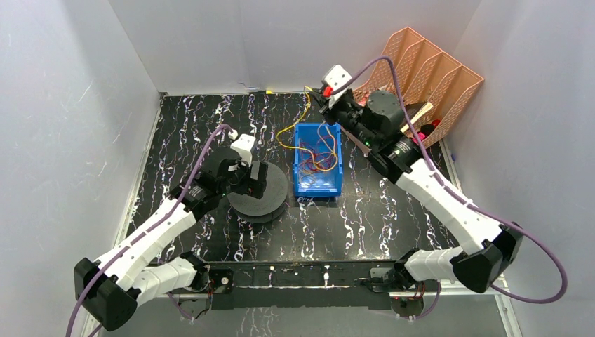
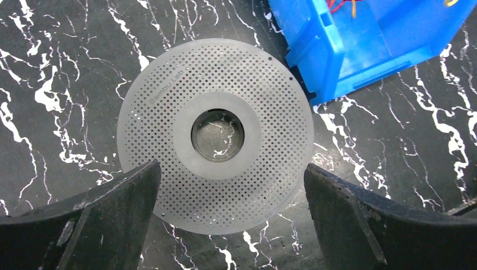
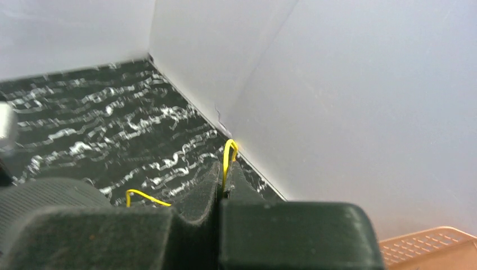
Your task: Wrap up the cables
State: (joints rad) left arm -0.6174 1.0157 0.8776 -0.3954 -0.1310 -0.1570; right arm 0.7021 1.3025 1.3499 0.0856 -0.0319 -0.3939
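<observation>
Yellow and very thin, a single insulated cable stands pinched between the clenched black fingers of the right gripper. It loops just above the fingertips and trails away below and to their left, near the far corner of the white-walled enclosure. Back from those fingers, toward the arm bases, the other thin yellow and red cables lie tangled in a blue plastic bin, with one yellow strand rising over its left rim toward the gripper. The left gripper hangs released, its two dark fingers spread wide and holding nothing, directly over a grey perforated round spool whose near edge sits between the fingertips. The spool lies flat on the black, white-veined marble-pattern tabletop, the bin just beyond the right-hand fingertip. A peach slotted file rack stands to the right of the right gripper's fingers.
</observation>
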